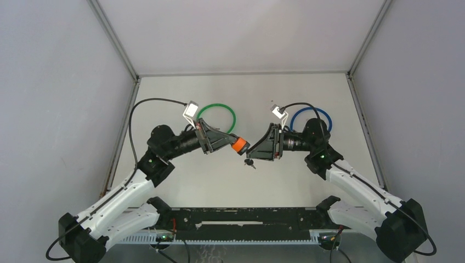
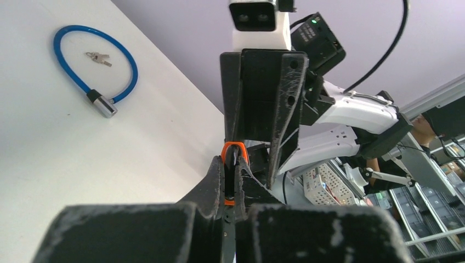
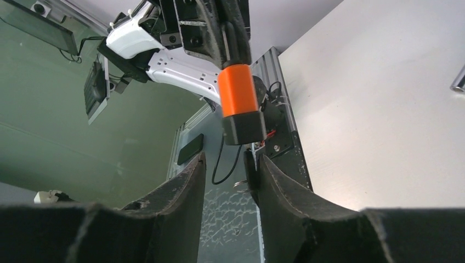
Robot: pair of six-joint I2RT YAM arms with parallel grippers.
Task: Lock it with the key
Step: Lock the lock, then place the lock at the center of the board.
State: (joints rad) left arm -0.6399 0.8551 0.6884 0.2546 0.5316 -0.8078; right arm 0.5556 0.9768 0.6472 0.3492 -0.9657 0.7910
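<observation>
My left gripper (image 1: 232, 141) is clenched on an orange lock. My right gripper (image 1: 256, 150) faces it nose to nose, jaws half apart. The key (image 3: 249, 164) lies against one finger's inner face, just below the lock, and I can't tell if it is gripped. A blue cable lock (image 1: 322, 116) lies behind the right arm.

cable locks 2: green lock (image 1: 239, 146), blue lock (image 2: 103, 106) | key bunches 2: centre bunch (image 1: 249, 163), far bunch (image 2: 98, 57)
</observation>
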